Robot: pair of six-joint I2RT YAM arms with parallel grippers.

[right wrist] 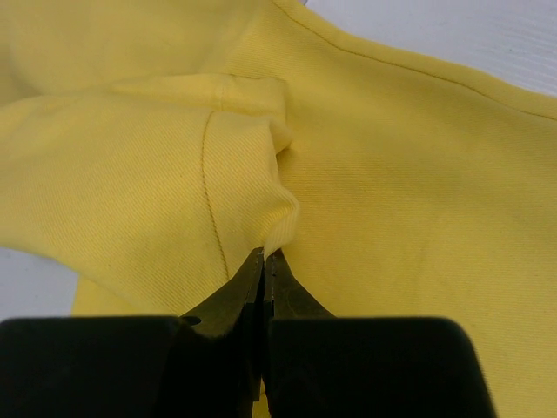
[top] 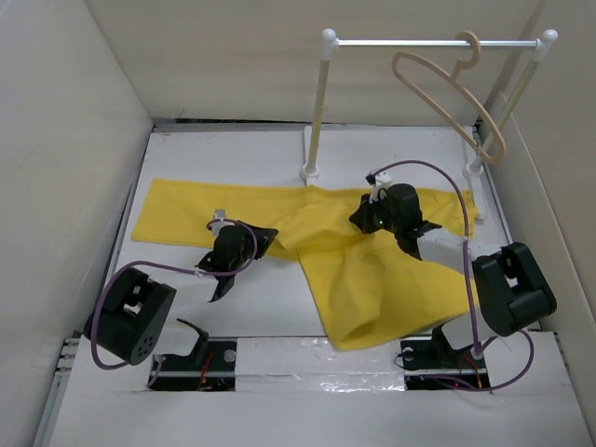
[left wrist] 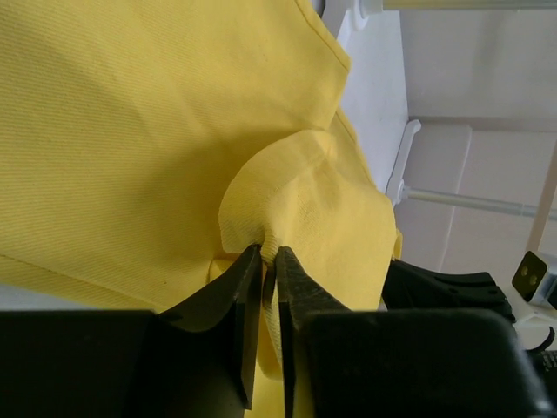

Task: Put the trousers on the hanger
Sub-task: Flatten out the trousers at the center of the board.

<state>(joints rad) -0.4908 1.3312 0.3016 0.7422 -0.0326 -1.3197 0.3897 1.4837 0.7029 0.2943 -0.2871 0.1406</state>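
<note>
Yellow soft-cloth trousers (top: 372, 279) lie spread on the white worktop (top: 261, 307), just in front of the white two-post rail (top: 433, 42). Near-left of that rail the left claw (left wrist: 268, 252) is pinched on a fold, the right claw (right wrist: 264, 254) clamps another, and the thin beige hanger (top: 399, 63) hangs off the rail's right end.

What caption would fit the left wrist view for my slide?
Left gripper pinching a raised fold of the yellow trousers, jaws nearly closed on the cloth.
</note>
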